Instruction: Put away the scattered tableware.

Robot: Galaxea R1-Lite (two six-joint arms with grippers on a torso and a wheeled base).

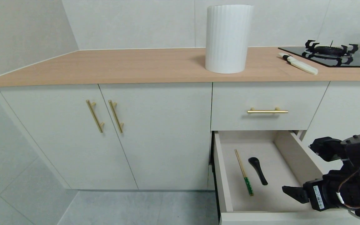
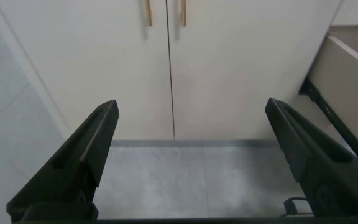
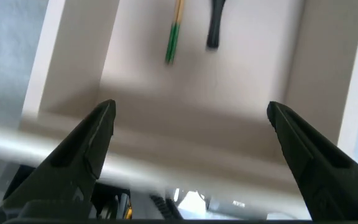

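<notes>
Wooden counter point(image 1: 136, 65) holds white canister point(image 1: 228, 39), knife point(image 1: 298, 64) and hob point(image 1: 333, 59).

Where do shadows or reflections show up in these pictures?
Head view: the vase throws a soft shadow leftward on the counter; the glossy hob mirrors its grates; the handle shades the drawer front below it. Left wrist view: the handles cast soft shadows on the cabinet doors.

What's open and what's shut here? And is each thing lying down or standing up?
lower drawer: pulled open
upper drawer: shut
cabinet doors: shut
chopsticks: lying flat in the lower drawer
black spoon: lying flat beside them
knife: lying on the countertop
white container: standing upright
left gripper: open, empty
right gripper: open, empty
</notes>
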